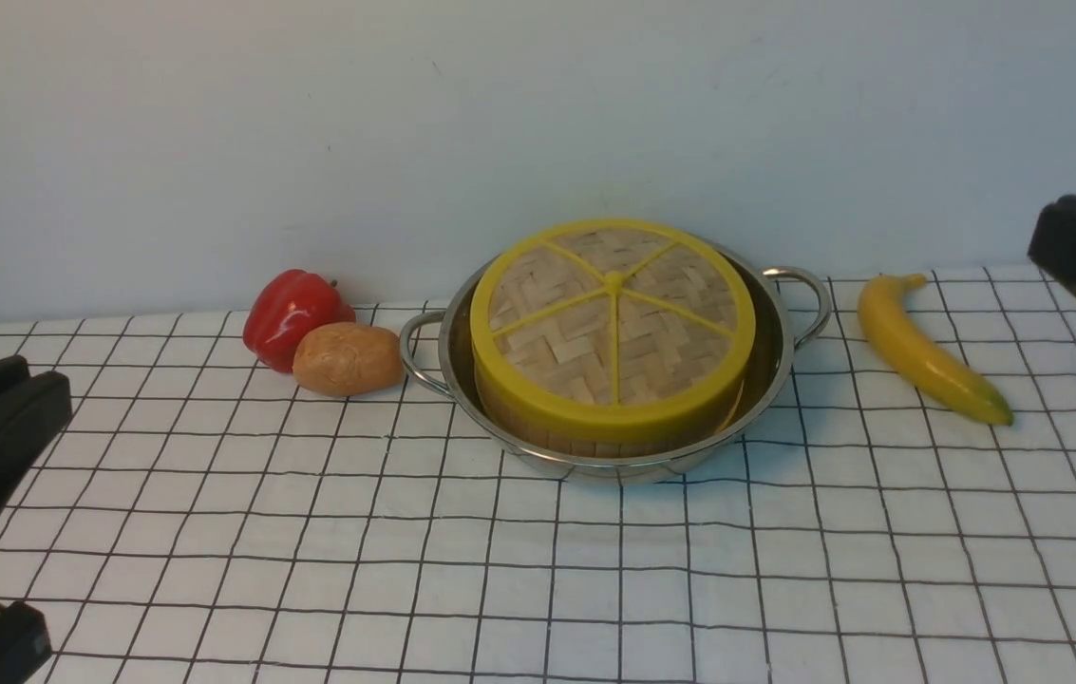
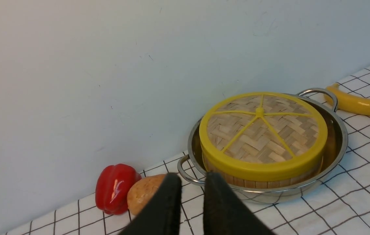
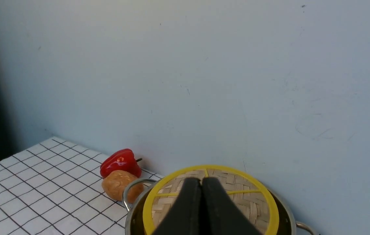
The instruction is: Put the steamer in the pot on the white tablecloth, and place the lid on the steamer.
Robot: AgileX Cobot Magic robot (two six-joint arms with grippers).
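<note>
On white tablecloth [image 1: 538, 589], pot [image 1: 775, 356], pale wall [image 1: 310, 123] behind

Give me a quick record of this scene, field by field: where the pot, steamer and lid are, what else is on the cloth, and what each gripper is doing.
pot: on the white tablecloth, near the wall
steamer: inside the pot
lid: on top of the steamer
left of pot: red pepper and potato
right of pot: banana
left gripper: slightly open, holding nothing
right gripper: shut, holding nothing
task status: looks complete
</note>
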